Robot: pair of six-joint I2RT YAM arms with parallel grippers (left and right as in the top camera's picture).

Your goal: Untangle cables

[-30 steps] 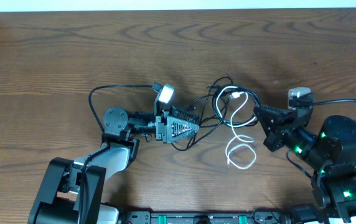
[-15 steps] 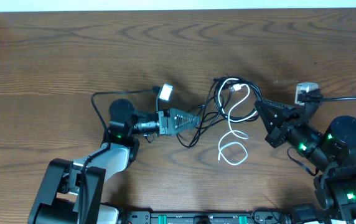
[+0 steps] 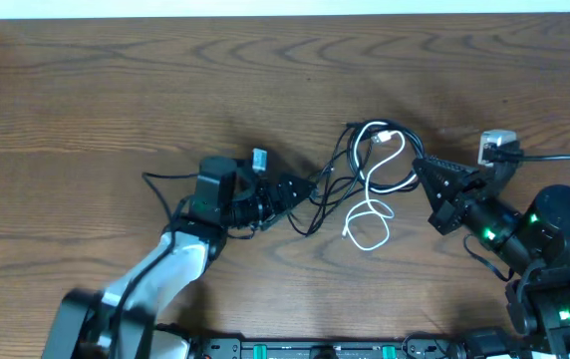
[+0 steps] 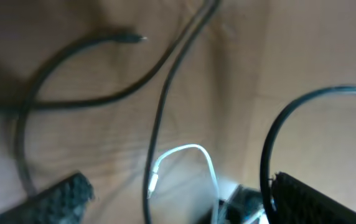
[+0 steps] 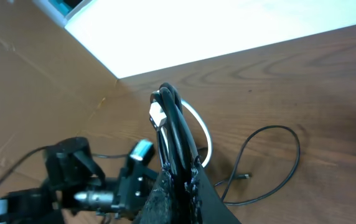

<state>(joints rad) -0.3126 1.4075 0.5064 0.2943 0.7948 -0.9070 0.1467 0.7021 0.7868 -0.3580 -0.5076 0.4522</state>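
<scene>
The cables hang tangled above the table's middle right: black loops [image 3: 362,158] with a white cable [image 3: 370,214] threaded through them and trailing toward the front. My right gripper [image 3: 422,168] is shut on the right edge of the bundle. In the right wrist view, black strands [image 5: 170,118] and a white plug [image 5: 157,116] rise from between its closed fingers [image 5: 179,177]. My left gripper [image 3: 305,189] is open at the left edge of the tangle. In the left wrist view, a black cord [image 4: 159,124] and the white cable [image 4: 193,152] run between its spread fingers [image 4: 60,199].
A loose black cord with a plug end [image 5: 243,177] curves over the wood left of my right gripper. The left arm's own thick black cable [image 3: 160,179] loops beside its wrist. A pale wall borders the table's far edge [image 3: 285,10].
The left arm has moved down and turned its wrist, bringing its open jaws to the tangle. The white cable's lower loop has slid left and drawn in. The right gripper stayed shut, shifting slightly.
</scene>
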